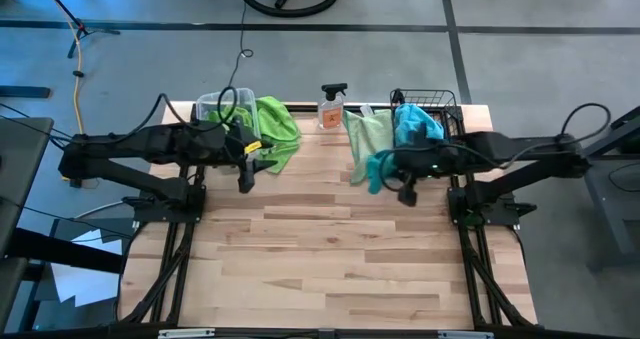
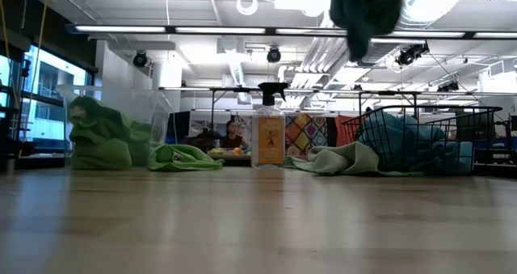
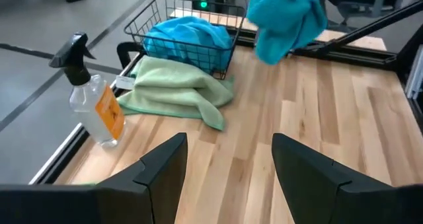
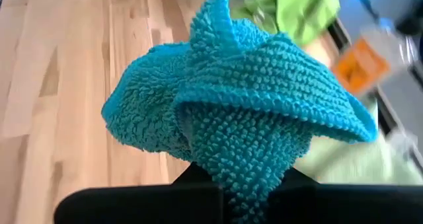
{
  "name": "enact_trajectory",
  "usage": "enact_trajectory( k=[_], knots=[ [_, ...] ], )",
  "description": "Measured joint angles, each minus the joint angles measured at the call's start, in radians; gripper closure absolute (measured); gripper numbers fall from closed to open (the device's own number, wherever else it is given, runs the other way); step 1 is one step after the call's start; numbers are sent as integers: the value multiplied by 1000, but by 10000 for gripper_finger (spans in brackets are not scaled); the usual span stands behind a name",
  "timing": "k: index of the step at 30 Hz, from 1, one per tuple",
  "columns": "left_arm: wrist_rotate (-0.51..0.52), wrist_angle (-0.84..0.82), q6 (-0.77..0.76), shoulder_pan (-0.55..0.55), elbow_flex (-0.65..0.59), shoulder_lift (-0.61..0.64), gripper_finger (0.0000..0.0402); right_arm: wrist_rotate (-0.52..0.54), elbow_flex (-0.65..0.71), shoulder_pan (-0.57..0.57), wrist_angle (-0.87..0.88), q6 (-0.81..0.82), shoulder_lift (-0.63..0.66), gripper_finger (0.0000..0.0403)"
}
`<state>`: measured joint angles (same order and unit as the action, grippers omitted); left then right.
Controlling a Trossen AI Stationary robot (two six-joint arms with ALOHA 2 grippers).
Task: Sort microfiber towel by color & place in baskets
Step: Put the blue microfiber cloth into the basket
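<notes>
Currently the right gripper (image 1: 384,169) is clenched on a sky-blue fuzzy microfiber towel (image 4: 231,112), which hangs in a bunched fold clear of the light wooden slatted table (image 1: 340,259); in the low view this towel dangles high above the tabletop, and in the high view it sits on the near side of the clear plastic spray bottle with a black trigger and orange label (image 1: 331,107), toward the right arm. The left gripper (image 1: 246,174) hovers empty on the opposite side of the bottle, nearer than it, with its dark fingers (image 3: 162,171) spread apart and nothing between them. Just beside the bottle on the right-arm side lies a pale green microfiber towel (image 3: 175,92), crumpled flat on the table and touching the front of the black wire-mesh basket with handles (image 1: 440,104). That basket already holds more sky-blue towels (image 3: 188,36), heaped to its rim. On the bottle's other side, a lime-green microfiber towel (image 1: 278,129) lies beside the clear see-through plastic tub (image 1: 212,107) on the wood; the low view shows further green cloth piled inside the tub. Beyond the table, far behind the bottle, a seated person (image 2: 233,137) shows in the low view.
</notes>
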<state>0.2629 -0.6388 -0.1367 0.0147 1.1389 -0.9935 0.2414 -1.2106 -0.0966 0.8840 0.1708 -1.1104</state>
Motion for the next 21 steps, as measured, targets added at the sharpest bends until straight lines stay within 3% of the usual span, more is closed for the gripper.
enact_trajectory(
  k=[6,13,17,21],
  knots=[
    [13,2,25,0,0,-13,193,110,0,-58,162,117,107,400],
    [23,8,8,-1,-1,-27,193,211,14,-78,202,219,189,400],
    [23,8,7,-1,-1,-28,193,278,7,-14,184,278,182,400],
    [31,10,7,-1,-1,-28,193,293,-33,150,153,248,153,400]
  ],
)
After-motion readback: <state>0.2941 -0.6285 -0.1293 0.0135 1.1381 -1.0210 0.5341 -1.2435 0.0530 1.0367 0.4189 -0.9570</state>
